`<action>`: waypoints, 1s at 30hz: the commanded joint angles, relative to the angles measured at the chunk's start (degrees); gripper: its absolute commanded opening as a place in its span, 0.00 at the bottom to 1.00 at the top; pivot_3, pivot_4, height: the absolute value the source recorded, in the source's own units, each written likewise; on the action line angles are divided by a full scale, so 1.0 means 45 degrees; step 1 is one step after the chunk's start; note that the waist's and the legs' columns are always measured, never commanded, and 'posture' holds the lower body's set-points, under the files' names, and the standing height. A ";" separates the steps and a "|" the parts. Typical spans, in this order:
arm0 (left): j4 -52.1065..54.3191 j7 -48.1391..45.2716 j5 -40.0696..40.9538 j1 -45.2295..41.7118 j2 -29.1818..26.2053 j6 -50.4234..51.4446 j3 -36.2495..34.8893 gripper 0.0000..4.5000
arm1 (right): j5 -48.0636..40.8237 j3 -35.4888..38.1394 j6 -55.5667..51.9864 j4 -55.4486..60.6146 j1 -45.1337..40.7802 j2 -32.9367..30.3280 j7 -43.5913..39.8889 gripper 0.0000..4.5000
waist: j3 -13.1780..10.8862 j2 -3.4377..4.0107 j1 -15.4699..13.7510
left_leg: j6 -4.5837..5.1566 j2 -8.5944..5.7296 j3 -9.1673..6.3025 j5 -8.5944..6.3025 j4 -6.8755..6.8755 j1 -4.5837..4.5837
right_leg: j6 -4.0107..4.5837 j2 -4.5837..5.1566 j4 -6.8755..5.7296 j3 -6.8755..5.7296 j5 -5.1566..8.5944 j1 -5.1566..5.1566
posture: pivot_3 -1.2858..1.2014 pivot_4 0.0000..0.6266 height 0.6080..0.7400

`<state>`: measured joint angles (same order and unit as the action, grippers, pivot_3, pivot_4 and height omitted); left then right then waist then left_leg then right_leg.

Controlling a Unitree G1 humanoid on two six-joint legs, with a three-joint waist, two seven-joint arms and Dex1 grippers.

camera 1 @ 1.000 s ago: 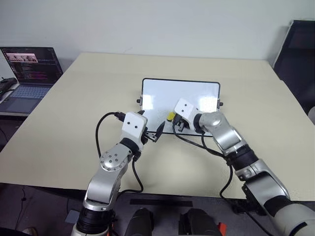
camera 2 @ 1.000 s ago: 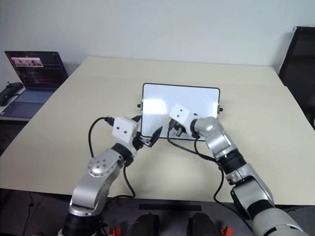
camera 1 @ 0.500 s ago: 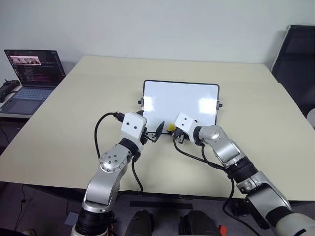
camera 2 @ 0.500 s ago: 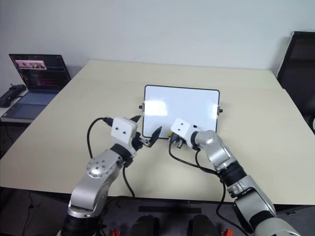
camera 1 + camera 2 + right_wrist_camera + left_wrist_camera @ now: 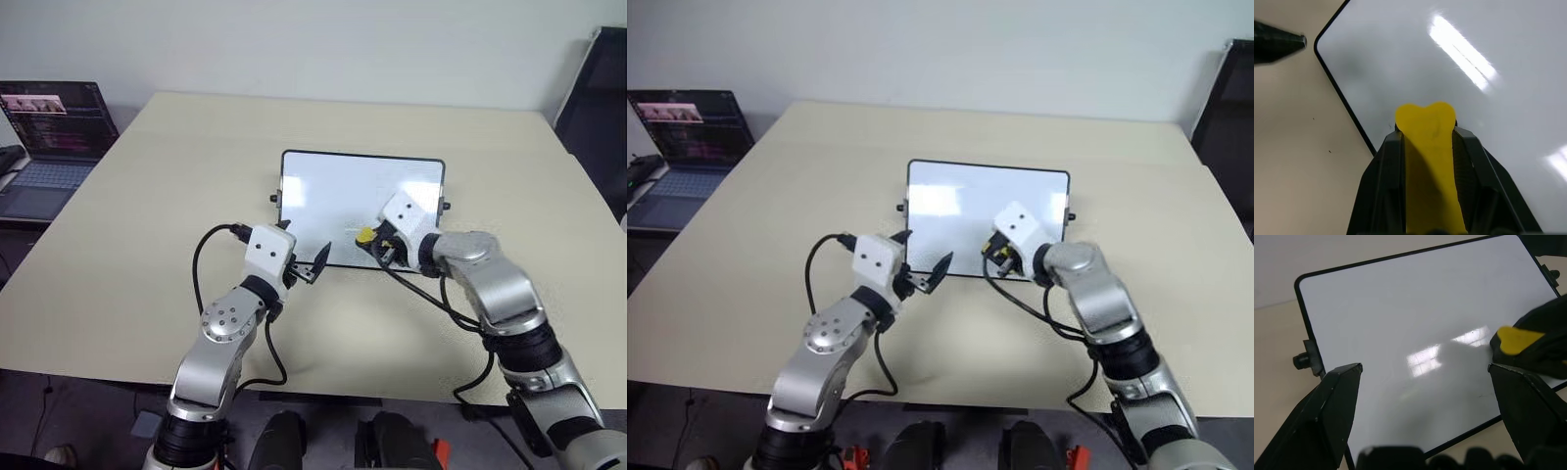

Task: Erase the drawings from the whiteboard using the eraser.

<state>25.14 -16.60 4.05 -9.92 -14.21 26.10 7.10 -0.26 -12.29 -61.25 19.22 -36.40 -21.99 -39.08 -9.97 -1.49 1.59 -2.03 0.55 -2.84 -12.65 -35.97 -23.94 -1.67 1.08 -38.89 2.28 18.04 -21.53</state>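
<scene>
The whiteboard (image 5: 338, 191) lies flat at the table's middle, white with a thin black frame. I can make out no drawings on its surface. My right gripper (image 5: 377, 245) is shut on the yellow eraser (image 5: 364, 236), over the board's near edge right of centre. In the right wrist view the eraser (image 5: 1426, 132) sticks out between the two black fingers (image 5: 1388, 161), above the board's white surface. My left gripper (image 5: 312, 264) hovers level just off the board's near left edge. It is open, and its fingers (image 5: 1337, 406) stand wide apart with nothing between them.
The beige table (image 5: 147, 215) has bare room all round the board. A laptop (image 5: 54, 117) stands open on a side surface at far left. A dark chair (image 5: 598, 78) is at the far right. Black cables loop under both wrists.
My right gripper has carried the eraser to the right along the board's near part and lifted a little. The left gripper has stayed put. The head camera shifted slightly.
</scene>
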 commanded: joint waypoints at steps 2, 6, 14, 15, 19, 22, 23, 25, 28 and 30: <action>0.0225 -0.0201 0.0100 -0.0142 0.0025 -0.0277 0.0046 1.00 | -0.0612 0.1676 -0.2882 0.2053 -0.0427 0.0384 0.1027 0.22 | -0.0002 -0.0001 0.0010 | 0.0000 0.0000 0.0001 -0.0003 0.0002 0.0000 | 0.0001 0.0000 0.0007 -0.0001 0.0004 0.0001 | 0.52 0.24 1.00; 0.0031 -0.0471 0.0131 -0.0272 -0.0029 -0.0423 0.0110 1.00 | -0.0502 0.3402 -0.3666 0.2674 0.0229 0.1366 0.2567 0.22 | -0.0002 -0.0002 0.0003 | 0.0000 -0.0006 -0.0003 -0.0002 0.0002 0.0002 | 0.0001 0.0000 0.0000 -0.0007 0.0004 0.0007 | 0.52 0.24 1.00; -0.0267 -0.0779 0.0136 -0.0696 -0.0116 -0.0424 -0.0023 1.00 | -0.0606 0.4800 -0.4475 0.3842 0.1574 0.2676 0.4654 0.22 | -0.0010 0.0007 0.0076 | 0.0001 -0.0009 0.0013 -0.0002 0.0001 0.0012 | -0.0001 -0.0005 -0.0014 0.0004 0.0005 0.0006 | 0.52 0.24 1.00; -0.0278 -0.0810 0.0141 -0.0721 -0.0130 -0.0417 -0.0036 1.00 | -0.0631 0.4817 -0.4511 0.3882 0.1601 0.2748 0.4809 0.22 | -0.0010 0.0007 0.0076 | 0.0000 -0.0001 0.0012 -0.0002 0.0002 0.0013 | -0.0001 -0.0010 -0.0015 0.0003 0.0006 0.0005 | 0.52 0.24 1.00; -0.0330 -0.0856 0.0139 -0.0789 -0.0134 -0.0413 -0.0027 1.00 | -0.0854 0.4699 -0.4454 0.3879 0.1634 0.2813 0.5178 0.22 | -0.0011 0.0008 0.0062 | 0.0001 -0.0006 0.0011 -0.0002 0.0001 0.0013 | -0.0001 -0.0013 -0.0014 0.0001 0.0006 0.0007 | 0.52 0.24 1.00; -0.0314 -0.0902 0.0151 -0.0778 -0.0151 -0.0390 -0.0072 1.00 | -0.1002 0.4631 -0.4374 0.3788 0.1580 0.2830 0.5353 0.22 | -0.0011 0.0008 0.0057 | 0.0001 -0.0010 0.0011 -0.0002 0.0000 0.0012 | -0.0001 -0.0011 -0.0013 0.0002 0.0006 0.0008 | 0.52 0.24 1.00; -0.0314 -0.0910 0.0145 -0.0763 -0.0149 -0.0389 -0.0077 1.00 | -0.1057 0.4627 -0.4345 0.3749 0.1589 0.2837 0.5379 0.22 | -0.0011 0.0008 0.0058 | 0.0001 -0.0010 0.0011 -0.0002 0.0000 0.0012 | -0.0001 -0.0012 -0.0013 0.0000 0.0006 0.0008 | 0.52 0.24 1.00; -0.0270 -0.0905 0.0137 -0.0729 -0.0139 -0.0358 -0.0082 1.00 | -0.1155 0.4617 -0.4286 0.3687 0.1669 0.2835 0.5443 0.22 | -0.0011 0.0008 0.0058 | 0.0001 -0.0008 0.0009 -0.0002 0.0000 0.0013 | -0.0001 -0.0012 -0.0013 -0.0001 0.0006 0.0008 | 0.52 0.24 1.00; -0.0190 -0.0881 0.0132 -0.0680 -0.0135 -0.0296 -0.0086 1.00 | -0.1315 0.4588 -0.4249 0.3645 0.1697 0.2785 0.5551 0.22 | -0.0011 0.0008 0.0058 | 0.0001 -0.0008 0.0009 -0.0001 0.0001 0.0012 | -0.0001 -0.0012 -0.0014 -0.0001 0.0006 0.0008 | 0.52 0.24 1.00; -0.0143 -0.0894 0.0138 -0.0644 -0.0154 -0.0267 -0.0089 1.00 | -0.1416 0.4595 -0.4219 0.3597 0.1658 0.2721 0.5599 0.22 | -0.0011 0.0008 0.0058 | 0.0001 -0.0008 0.0010 -0.0001 0.0000 0.0012 | -0.0001 -0.0012 -0.0013 0.0000 0.0006 0.0008 | 0.52 0.24 1.00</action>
<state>22.45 -20.67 4.26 -12.60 -14.88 25.61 6.98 -5.87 7.96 -81.46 34.12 -28.51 -9.30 -14.31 -10.02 -1.46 1.85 -2.02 0.51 -2.80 -12.66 -35.97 -23.88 -1.68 1.03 -38.95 2.28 18.07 -21.49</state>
